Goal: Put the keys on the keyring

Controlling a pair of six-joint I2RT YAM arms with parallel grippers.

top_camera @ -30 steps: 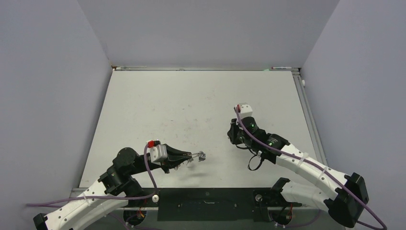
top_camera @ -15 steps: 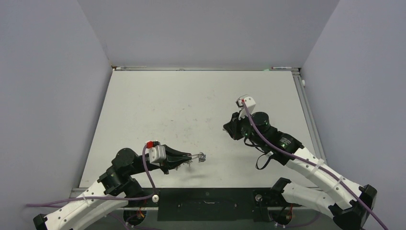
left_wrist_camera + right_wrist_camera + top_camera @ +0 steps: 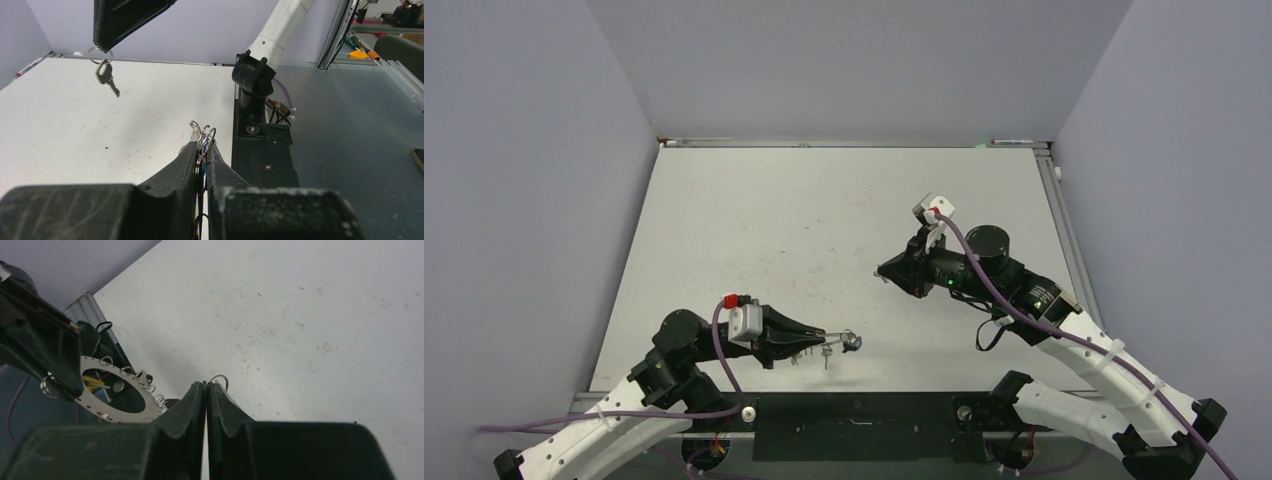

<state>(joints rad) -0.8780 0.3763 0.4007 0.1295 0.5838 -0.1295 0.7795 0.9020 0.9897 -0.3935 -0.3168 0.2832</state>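
Keyring is clamped in the left claw, loops sticking out, probably so the right claw, pinching the small ring of the dangling silver key, can hook it on.
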